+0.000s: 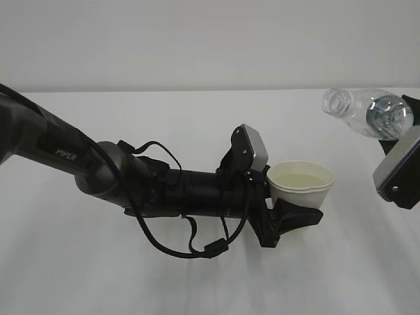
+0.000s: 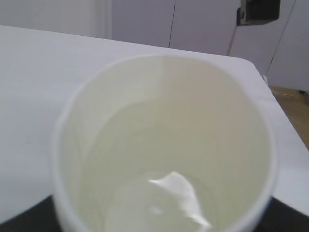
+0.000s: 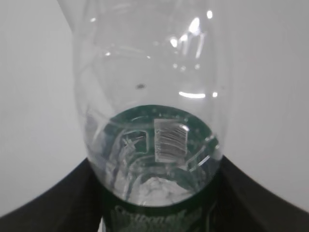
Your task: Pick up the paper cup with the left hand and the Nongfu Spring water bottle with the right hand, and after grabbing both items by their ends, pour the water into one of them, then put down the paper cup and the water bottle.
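Observation:
My left gripper (image 1: 296,213) is shut on the white paper cup (image 1: 302,185) and holds it upright above the table at centre right. The cup holds faintly yellowish water (image 1: 300,176); in the left wrist view the cup (image 2: 72,159) fills the frame and the water (image 2: 164,193) covers its bottom. My right gripper (image 1: 401,141) at the right edge is shut on the clear Nongfu Spring water bottle (image 1: 364,111), held tilted with its capless neck pointing left, apart from the cup. In the right wrist view the bottle (image 3: 149,96) looks almost empty, its dark green label (image 3: 159,212) between the jaws.
The white table (image 1: 197,131) runs under both arms. My left arm (image 1: 98,170) stretches across from the left edge. In the left wrist view the table's far right corner (image 2: 251,72) and a dark part of my right arm show.

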Motion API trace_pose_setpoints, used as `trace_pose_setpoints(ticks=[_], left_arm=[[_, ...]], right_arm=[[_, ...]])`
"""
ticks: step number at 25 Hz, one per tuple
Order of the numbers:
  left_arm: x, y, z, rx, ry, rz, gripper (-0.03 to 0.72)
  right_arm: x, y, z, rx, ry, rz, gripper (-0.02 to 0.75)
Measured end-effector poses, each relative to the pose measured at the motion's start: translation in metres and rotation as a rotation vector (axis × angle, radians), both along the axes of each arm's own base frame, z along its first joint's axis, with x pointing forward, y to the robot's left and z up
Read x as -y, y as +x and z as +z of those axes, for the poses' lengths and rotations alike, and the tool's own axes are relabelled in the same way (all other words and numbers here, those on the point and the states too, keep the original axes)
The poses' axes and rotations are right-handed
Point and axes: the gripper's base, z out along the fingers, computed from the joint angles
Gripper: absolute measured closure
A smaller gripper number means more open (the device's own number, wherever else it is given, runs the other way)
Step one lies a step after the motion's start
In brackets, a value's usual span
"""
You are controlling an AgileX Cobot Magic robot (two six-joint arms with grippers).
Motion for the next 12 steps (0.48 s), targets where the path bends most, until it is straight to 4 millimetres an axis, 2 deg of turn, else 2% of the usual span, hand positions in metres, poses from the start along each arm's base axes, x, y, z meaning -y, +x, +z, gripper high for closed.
trace_pose_setpoints(ticks=[12], left_arm=[[0.0000,0.0010,0.0005,-0.005,-0.006,0.012,0.256]], right_arm=[[0.0000,-0.0005,0.0062,0.023,0.308,-0.016,0.299]])
